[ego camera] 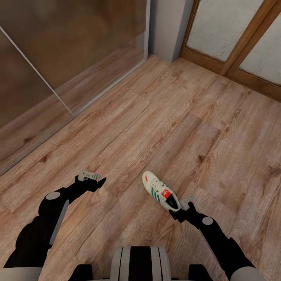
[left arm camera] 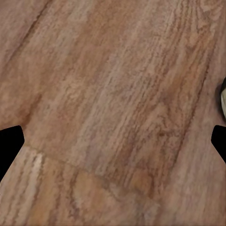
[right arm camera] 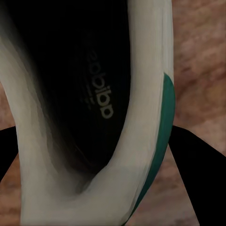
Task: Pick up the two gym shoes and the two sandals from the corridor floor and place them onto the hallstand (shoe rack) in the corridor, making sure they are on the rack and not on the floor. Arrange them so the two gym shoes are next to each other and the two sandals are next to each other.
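One gym shoe [ego camera: 160, 191], white with green stripes and a red-orange tongue, hangs toe-forward over the corridor floor [ego camera: 156, 117]. My right gripper [ego camera: 178, 210] is shut on its heel. The right wrist view looks into the shoe's dark opening [right arm camera: 84, 94], with the heel rim between the black fingers [right arm camera: 195, 160]. My left gripper [ego camera: 93, 180] is open and empty above bare planks, to the left of the shoe. Its black fingertips [left arm camera: 9, 146] show at both edges of the left wrist view, over the floor [left arm camera: 113, 94]. The sandals and the hallstand are out of view.
A glass sliding panel [ego camera: 66, 50] with a metal frame runs along the left. A grey wall corner [ego camera: 168, 27] and wood-framed glazed doors [ego camera: 234, 43] close the far side. My base [ego camera: 138, 261] shows at the bottom edge. Open floor lies ahead and to the right.
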You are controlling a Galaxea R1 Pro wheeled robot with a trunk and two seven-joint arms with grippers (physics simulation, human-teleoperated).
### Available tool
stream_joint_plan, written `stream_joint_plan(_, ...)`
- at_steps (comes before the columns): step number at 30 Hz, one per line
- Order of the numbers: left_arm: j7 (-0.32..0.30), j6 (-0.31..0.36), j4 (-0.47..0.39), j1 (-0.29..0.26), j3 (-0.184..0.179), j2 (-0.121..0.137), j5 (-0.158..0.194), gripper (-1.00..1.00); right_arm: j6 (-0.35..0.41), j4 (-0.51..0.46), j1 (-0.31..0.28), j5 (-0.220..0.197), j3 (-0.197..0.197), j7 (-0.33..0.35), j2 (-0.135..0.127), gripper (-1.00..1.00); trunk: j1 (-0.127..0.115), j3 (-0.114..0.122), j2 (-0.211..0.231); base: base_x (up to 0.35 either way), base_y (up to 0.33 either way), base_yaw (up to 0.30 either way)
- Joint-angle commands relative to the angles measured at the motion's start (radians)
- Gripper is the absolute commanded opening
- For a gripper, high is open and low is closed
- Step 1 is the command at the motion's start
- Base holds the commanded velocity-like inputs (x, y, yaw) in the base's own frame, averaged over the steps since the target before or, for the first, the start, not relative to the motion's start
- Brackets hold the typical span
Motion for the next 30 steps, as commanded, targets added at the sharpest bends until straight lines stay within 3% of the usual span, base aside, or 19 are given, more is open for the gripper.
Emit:
stream_joint_plan(1,-0.008,0.005,-0.001,0.0,0.002,0.0,-0.006,1.0,0.005,-0.002,0.0,0.007,0.001,0.003,-0.001,-1.0,0.0,-0.001,0.0,0.0,0.0,0.0)
stream_joint_plan(22,-0.007,0.006,-0.003,-0.002,0.001,0.0,-0.006,1.0,0.005,-0.002,0.0,0.007,0.001,0.003,0.0,-1.0,0.0,-0.001,0.0,0.0,0.0,0.0)
stream_joint_plan(30,-0.006,0.01,-0.002,0.0,0.003,0.005,-0.006,1.0,0.004,-0.002,0.0,0.006,0.002,0.004,-0.001,-1.0,-0.004,0.03,0.002,0.0,0.0,0.0)
